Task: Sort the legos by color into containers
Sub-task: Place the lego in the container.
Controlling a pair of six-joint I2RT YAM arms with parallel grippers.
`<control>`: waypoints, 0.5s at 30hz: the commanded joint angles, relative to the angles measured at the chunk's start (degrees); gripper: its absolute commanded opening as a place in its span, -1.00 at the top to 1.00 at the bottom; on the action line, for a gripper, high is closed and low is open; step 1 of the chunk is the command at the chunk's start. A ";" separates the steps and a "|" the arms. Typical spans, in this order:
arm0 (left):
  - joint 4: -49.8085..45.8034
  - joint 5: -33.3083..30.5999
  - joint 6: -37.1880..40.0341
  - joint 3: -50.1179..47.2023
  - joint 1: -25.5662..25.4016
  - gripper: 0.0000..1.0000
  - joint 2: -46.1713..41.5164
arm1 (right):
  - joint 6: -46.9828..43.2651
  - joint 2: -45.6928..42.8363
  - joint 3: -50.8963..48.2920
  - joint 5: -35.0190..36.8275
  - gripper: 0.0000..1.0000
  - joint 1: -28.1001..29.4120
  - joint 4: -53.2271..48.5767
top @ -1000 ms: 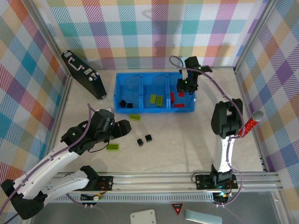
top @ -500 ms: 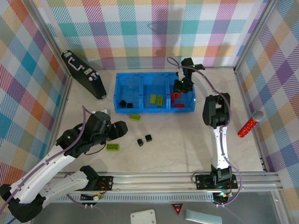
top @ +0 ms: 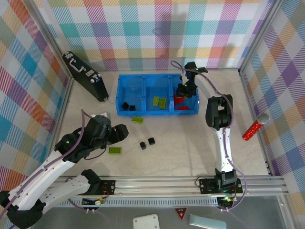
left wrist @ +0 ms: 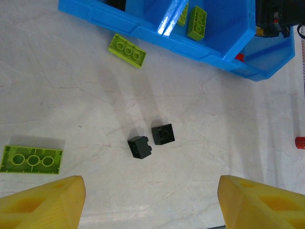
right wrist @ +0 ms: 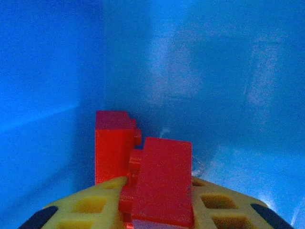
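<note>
Left gripper (left wrist: 150,183): yellow plastic fingers are spread wide with nothing held between them, above the pale marbled tabletop (left wrist: 224,100). Close to one fingertip, a lime-green flat plastic brick with three ringed studs (left wrist: 32,160) is laid flat. Slightly further out, two small black cube-like plastic pieces (left wrist: 139,147) are seen just beside each other. Further still, a second lime-green three-stud flat brick (left wrist: 127,49) is laid on the table just outside the front wall of the translucent blue rectangular plastic tray (left wrist: 119,21). Three side-by-side compartments are moulded into it: black pieces (top: 126,106) are held in the left one, two lime-green bricks (left wrist: 197,23) in the middle one, red bricks (top: 177,100) in the right one. Right gripper (right wrist: 159,200) is positioned inside the right compartment. A glossy red brick (right wrist: 162,176) is seen between its yellow fingers, with another red brick (right wrist: 114,143) just behind. Whether it is clamped or loose cannot be told.
</note>
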 commanded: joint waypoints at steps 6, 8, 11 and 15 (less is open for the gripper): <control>-1.40 -0.45 -0.91 -0.38 0.39 -0.47 -0.60 | 0.95 0.17 1.95 -1.25 0.23 -0.18 -0.93; -1.23 -0.46 -0.88 -0.38 0.46 -0.47 -0.53 | 1.01 -0.26 1.95 -1.25 0.21 -0.18 -1.02; -1.05 -0.45 -0.88 -0.29 0.38 -0.47 -0.48 | 1.05 -0.96 1.95 -1.33 0.21 -0.18 -1.20; -1.00 -0.52 -0.83 -0.29 0.46 -0.47 -0.35 | 1.13 -2.14 1.87 -1.60 0.17 -0.18 -1.61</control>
